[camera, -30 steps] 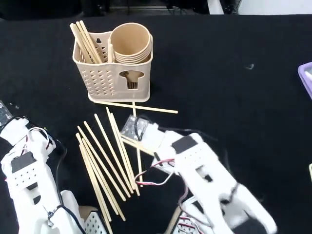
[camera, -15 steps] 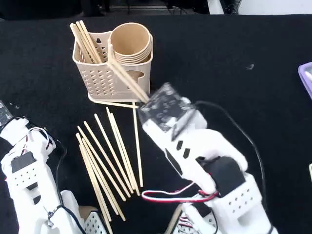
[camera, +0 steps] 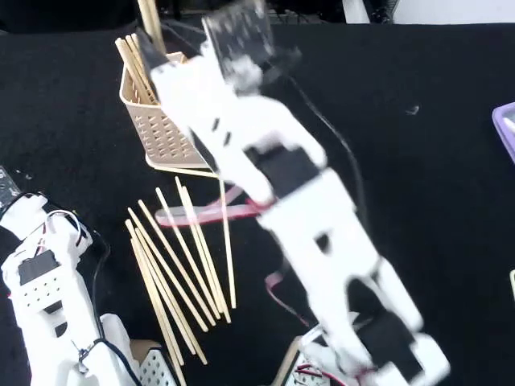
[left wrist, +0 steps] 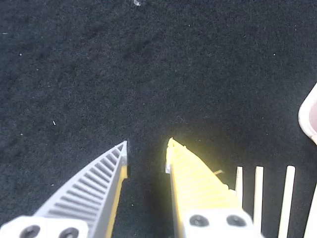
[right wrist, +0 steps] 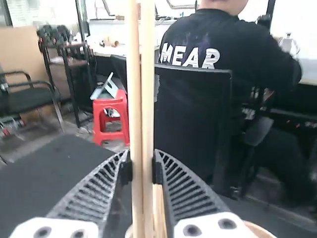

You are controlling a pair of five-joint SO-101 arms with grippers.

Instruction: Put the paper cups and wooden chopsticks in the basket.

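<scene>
Chopsticks [right wrist: 140,99] stand straight up, pinched tight in the right tool [right wrist: 141,159], likely so they can drop into the basket [camera: 151,129]; the left tool [left wrist: 147,145] sits spread open.

Black worktop [camera: 426,201], purple thing [camera: 504,129] at its edge, red stool [right wrist: 112,118], black chair back [right wrist: 198,134], dark armchair [right wrist: 25,99] beyond.

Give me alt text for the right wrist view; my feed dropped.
The right end effector is shut on two wooden chopsticks that stand upright across its fingertips. Behind are the black table and a room with a red stool.
</scene>
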